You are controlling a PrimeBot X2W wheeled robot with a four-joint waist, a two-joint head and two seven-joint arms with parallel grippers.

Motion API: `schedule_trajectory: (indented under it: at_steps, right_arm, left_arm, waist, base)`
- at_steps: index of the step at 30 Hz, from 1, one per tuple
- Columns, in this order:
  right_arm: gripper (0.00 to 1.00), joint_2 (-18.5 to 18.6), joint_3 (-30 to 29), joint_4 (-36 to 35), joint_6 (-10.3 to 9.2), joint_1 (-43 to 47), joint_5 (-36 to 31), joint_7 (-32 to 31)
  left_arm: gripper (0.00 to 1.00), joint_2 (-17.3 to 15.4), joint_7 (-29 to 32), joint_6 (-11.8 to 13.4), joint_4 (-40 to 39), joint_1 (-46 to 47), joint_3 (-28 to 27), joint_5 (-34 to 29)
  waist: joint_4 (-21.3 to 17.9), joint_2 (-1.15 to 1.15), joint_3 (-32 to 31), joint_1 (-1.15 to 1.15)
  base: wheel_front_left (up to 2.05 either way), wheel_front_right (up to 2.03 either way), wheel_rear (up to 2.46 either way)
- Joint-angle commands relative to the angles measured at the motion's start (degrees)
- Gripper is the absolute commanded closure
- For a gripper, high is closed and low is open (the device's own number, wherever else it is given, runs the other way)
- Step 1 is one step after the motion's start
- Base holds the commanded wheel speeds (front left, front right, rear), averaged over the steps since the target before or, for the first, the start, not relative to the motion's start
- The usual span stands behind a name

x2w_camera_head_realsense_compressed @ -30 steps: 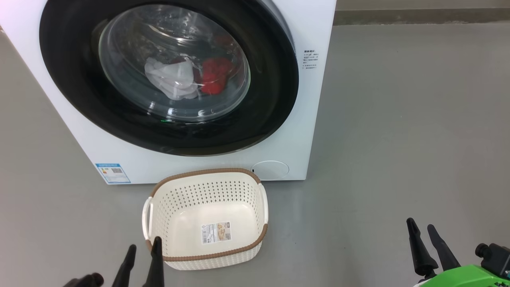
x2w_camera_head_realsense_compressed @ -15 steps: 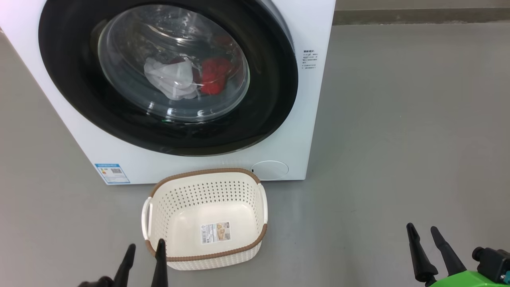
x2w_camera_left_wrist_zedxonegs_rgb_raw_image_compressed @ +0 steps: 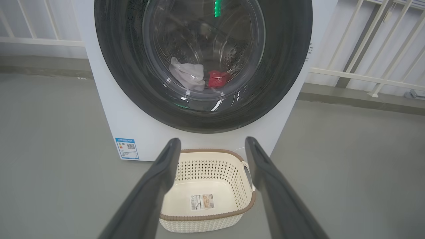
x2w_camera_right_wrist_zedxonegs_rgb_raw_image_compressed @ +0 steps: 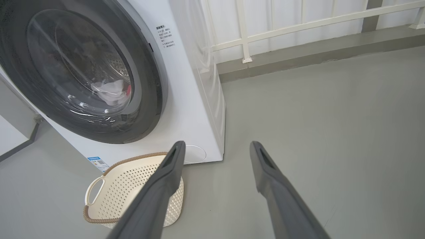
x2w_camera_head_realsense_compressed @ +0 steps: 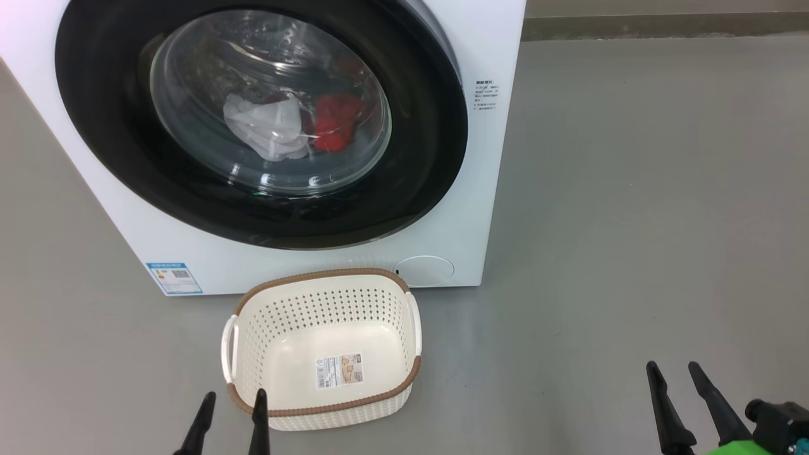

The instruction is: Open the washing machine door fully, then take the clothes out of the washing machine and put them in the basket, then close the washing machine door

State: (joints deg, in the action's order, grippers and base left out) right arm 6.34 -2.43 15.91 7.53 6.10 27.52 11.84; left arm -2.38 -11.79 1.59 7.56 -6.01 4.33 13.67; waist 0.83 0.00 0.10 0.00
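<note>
**Door shut, laundry in the drum, basket on the floor**

Head view: the washing machine (x2w_camera_head_realsense_compressed: 486, 189) stands on the grey floor (x2w_camera_head_realsense_compressed: 632, 221), and the washing machine door (x2w_camera_head_realsense_compressed: 430, 145) lies closed against its front. Behind the glass the clothes (x2w_camera_head_realsense_compressed: 268, 129) sit low in the drum, a white cloth touching a red piece. The basket (x2w_camera_head_realsense_compressed: 322, 275) rests on the floor just before the machine's bottom front edge, between the blue label (x2w_camera_head_realsense_compressed: 174, 278) and a round flap (x2w_camera_head_realsense_compressed: 425, 270), with a sticker (x2w_camera_head_realsense_compressed: 341, 370) on its bottom. The left gripper (x2w_camera_head_realsense_compressed: 234, 395) hangs at the basket's near left corner with its fingers spread and nothing between them; whether it touches the rim cannot be told. The right gripper (x2w_camera_head_realsense_compressed: 672, 366) is well apart over bare floor, also spread and holding nothing.

Left wrist view: the two wide fingers frame the basket. The closed door and the clothes are beyond it, and a white railing (x2w_camera_left_wrist_zedxonegs_rgb_raw_image_compressed: 365, 76) stands behind the machine.

Right wrist view: the fingers stand wide apart over the floor near the machine's front right corner. One finger partly covers the basket.
</note>
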Motion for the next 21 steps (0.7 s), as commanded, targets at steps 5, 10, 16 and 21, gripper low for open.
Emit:
schedule_trajectory:
  at_steps: [5,10,16,21]
  right_arm:
    - [0.00,1.63,1.02,-1.81,-0.04,0.55,-4.12,1.74]
    - [0.00,1.46,0.72,-2.11,-0.04,0.98,-6.99,2.58]
    - [0.00,1.22,0.55,-2.38,-0.04,1.37,-8.98,3.16]
    - [0.00,0.87,0.33,-2.59,-0.04,1.25,-9.03,3.16]
  left_arm:
    - [0.00,-0.52,-1.77,0.49,-0.84,0.45,-1.80,-4.09]
    - [0.00,-0.50,-2.62,-0.07,0.21,0.04,-2.71,-5.78]
    - [0.00,-0.51,-3.20,-0.51,0.90,0.10,-2.74,-7.27]
    - [0.00,-0.51,-3.20,-0.78,1.11,0.28,-2.98,-7.02]
  waist:
    - [-0.07,0.00,0.04,0.00]
    - [-0.25,0.00,0.09,0.00]
    - [-0.29,0.00,0.25,0.00]
    - [-0.42,0.00,0.36,0.00]
  base:
    - [0.00,0.00,0.00]
    - [0.00,0.00,0.00]
    - [0.00,0.00,0.00]
    - [0.00,0.00,0.00]
